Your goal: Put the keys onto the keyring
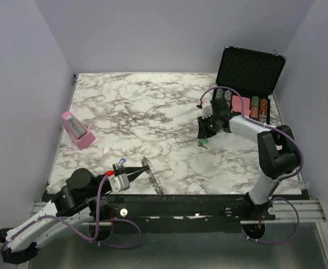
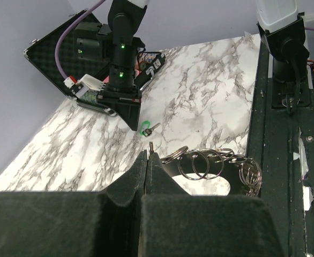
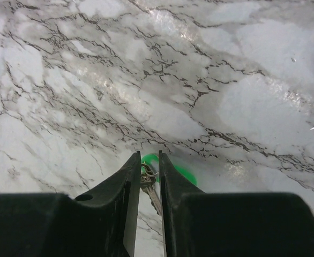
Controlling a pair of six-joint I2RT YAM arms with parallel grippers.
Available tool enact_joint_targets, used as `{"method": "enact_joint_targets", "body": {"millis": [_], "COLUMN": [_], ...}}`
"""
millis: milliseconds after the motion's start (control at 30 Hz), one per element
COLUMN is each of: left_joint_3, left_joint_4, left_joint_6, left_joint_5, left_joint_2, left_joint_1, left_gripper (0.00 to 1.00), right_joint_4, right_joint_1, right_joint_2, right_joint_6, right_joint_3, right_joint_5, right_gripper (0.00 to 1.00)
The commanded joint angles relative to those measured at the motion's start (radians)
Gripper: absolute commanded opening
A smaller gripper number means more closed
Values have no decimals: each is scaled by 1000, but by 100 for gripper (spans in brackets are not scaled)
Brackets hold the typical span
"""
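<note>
A: So where is the keyring (image 1: 153,177)?

B: Above the front part of the marble table (image 1: 153,112), towards the left. It is a string of linked metal rings hanging in the air from the left gripper's fingertips, well above the table.

A: And the left gripper (image 2: 147,154)?

B: Its fingers are pressed together with no gap showing. The tips sit right against the near end of the rings. The rings hang from them.

A: What about the keys?

B: I can make out one for sure, a green key (image 3: 151,190). It lies on the marble on the right half of the table, well apart from the keyring.

A: Is the right gripper (image 3: 149,158) on it?

B: It points down over it. The fingers stand a narrow slit apart, and the metal part of the key lies in that slit. The green head sticks out behind the right-hand finger, which hides part of it. Whether the fingers squeeze the key or merely straddle it, I cannot tell.

A: Anything else around?

B: A black case (image 1: 251,70) stands open at the far right corner, just behind the right gripper, with rows of poker chips (image 1: 254,106) in it. A pink box (image 1: 77,130) lies tilted near the left edge, well away from both grippers
</note>
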Motion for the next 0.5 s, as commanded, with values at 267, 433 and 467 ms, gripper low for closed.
{"method": "enact_joint_targets", "body": {"millis": [267, 433, 467], "left_joint_3": [4, 5, 4], "left_joint_4": [20, 20, 20], "left_joint_6": [5, 7, 7], "left_joint_5": [-11, -11, -11], "left_joint_2": [7, 6, 7], "left_joint_1": [-7, -7, -6], "left_gripper": [0, 0, 0], "right_joint_4": [-55, -58, -61], "right_joint_1": [-6, -6, -6], "right_joint_2": [23, 31, 32], "right_joint_6": [8, 8, 8], "right_joint_3": [23, 17, 17], "right_joint_5": [27, 27, 31], "right_gripper": [29, 33, 33]}}
